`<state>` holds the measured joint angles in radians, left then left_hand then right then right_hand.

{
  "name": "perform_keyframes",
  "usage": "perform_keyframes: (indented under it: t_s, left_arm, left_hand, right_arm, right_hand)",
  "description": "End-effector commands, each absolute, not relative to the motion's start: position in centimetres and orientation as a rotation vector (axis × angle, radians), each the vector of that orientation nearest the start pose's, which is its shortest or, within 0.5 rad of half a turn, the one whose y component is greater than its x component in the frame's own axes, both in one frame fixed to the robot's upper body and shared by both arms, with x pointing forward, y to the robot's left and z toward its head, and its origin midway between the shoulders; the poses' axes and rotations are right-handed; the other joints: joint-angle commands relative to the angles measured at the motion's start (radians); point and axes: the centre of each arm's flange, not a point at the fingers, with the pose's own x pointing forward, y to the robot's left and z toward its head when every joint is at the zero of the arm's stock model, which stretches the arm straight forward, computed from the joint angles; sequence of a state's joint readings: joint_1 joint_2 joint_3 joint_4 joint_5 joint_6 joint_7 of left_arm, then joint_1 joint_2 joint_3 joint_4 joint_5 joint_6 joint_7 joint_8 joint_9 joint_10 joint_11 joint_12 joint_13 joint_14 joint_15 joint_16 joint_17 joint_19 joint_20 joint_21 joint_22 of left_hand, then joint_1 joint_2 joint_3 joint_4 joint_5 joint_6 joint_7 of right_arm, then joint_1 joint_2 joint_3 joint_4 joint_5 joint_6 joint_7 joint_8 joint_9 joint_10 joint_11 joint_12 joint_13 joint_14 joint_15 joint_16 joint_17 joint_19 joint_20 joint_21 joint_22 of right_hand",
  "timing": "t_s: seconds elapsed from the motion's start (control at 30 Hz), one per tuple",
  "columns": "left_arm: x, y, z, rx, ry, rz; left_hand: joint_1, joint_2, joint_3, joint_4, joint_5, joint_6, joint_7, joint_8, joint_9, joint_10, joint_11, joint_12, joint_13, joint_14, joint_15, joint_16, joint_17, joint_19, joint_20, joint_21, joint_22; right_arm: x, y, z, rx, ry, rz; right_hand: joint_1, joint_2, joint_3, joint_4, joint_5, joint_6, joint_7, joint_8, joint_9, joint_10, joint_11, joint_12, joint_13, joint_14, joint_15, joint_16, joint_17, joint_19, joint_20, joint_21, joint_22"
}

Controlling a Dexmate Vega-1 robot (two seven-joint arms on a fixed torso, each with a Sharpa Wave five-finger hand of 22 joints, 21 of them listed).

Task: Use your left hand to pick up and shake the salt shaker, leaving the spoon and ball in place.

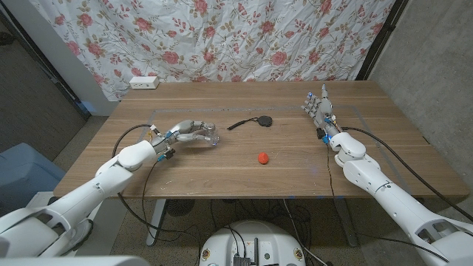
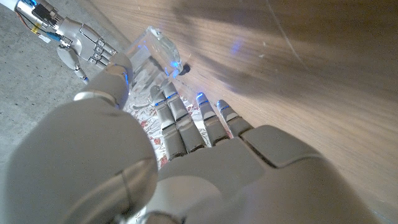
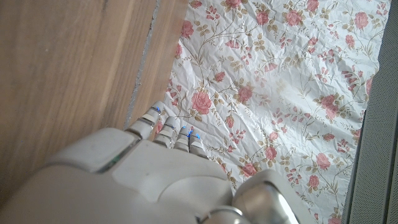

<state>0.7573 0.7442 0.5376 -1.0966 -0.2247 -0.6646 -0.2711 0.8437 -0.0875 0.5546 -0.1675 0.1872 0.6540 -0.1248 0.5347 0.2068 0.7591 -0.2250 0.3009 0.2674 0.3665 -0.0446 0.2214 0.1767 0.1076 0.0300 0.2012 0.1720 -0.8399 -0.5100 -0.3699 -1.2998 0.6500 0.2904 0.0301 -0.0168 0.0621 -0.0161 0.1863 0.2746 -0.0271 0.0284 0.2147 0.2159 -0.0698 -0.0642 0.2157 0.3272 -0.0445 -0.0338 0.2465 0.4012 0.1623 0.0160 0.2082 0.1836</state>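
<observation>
Clear glass or plastic — the salt shaker (image 1: 211,136) sits at the fingertips of the left hand (image 1: 185,134), on the left half of the wooden table (image 1: 295,177). In the head view the fingers curl around the shaker from its left side, and the shaker projects just past them toward the table centre. In the left wrist view the shaker (image 2: 155,53) lies between the thumb and the fingers (image 2: 171,115), which close on its body; the hand appears to grip it. Whether the base touches the table or has lifted off cannot be told. The long axis appears tilted rather than plainly upright.

Right of the shaker, near the table centre, lies the black spoon (image 1: 251,123), its handle pointing back toward the left hand, well apart from the fingers. The red ball (image 1: 262,157) rests nearer the front edge, also apart from the shaker.

At the far right the right hand (image 1: 319,106) stands with its fingers extended upward and apart, holding nothing, near the back right of the table.

Judgement: the left hand is by far the nearer one, and the shaker lies directly within its grasp — a vertical lift keeps clear of spoon and ball
</observation>
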Motion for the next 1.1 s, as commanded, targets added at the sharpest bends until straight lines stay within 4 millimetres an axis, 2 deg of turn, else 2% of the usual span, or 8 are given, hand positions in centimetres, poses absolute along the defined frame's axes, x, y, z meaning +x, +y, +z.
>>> perform_keyframes:
  t_s: [0.03,0.67,1.1]
  left_arm:
    - [61.5,32.6,-3.7,0.769,-0.766,-0.384]
    - [60.2,31.9,-1.3,0.832,-0.945,-0.297]
    - [59.5,31.1,-0.1,0.884,-1.082,-0.28]
  left_hand:
    - [0.0,0.011,-0.008,-0.001,-0.002,0.006,0.002,0.007,0.002,0.006,0.002,-0.002,0.003,-0.001,-0.133,-0.003,0.003,-0.002,0.003,-0.006,0.0]
    - [0.005,0.023,-0.017,-0.002,-0.001,0.01,0.003,0.009,0.002,0.009,0.002,-0.008,0.005,-0.001,-0.126,-0.008,0.002,-0.002,0.007,-0.008,0.0]
    - [0.015,0.029,-0.024,-0.006,0.0,0.001,-0.01,0.005,0.001,-0.007,0.002,-0.021,0.005,-0.009,-0.123,-0.014,0.002,-0.008,0.01,-0.011,0.0]
  right_arm:
    - [65.3,-29.0,-2.7,0.042,-0.594,0.207]
    - [65.3,-29.0,-2.7,0.042,-0.594,0.207]
    - [65.3,-29.0,-2.7,0.042,-0.594,0.207]
  right_hand:
    - [-0.002,0.098,-0.005,0.0,0.007,0.0,0.008,0.004,0.003,-0.008,-0.001,0.004,0.005,-0.005,-0.034,0.004,0.004,0.005,0.003,0.01,0.005]
    - [-0.002,0.098,-0.005,0.0,0.007,-0.001,0.009,0.004,0.003,-0.009,-0.001,0.003,0.006,-0.005,-0.035,0.003,0.005,0.006,0.002,0.01,0.005]
    - [-0.002,0.098,-0.005,0.0,0.007,-0.001,0.008,0.004,0.003,-0.008,0.0,0.003,0.006,-0.004,-0.034,0.003,0.005,0.005,0.002,0.01,0.005]
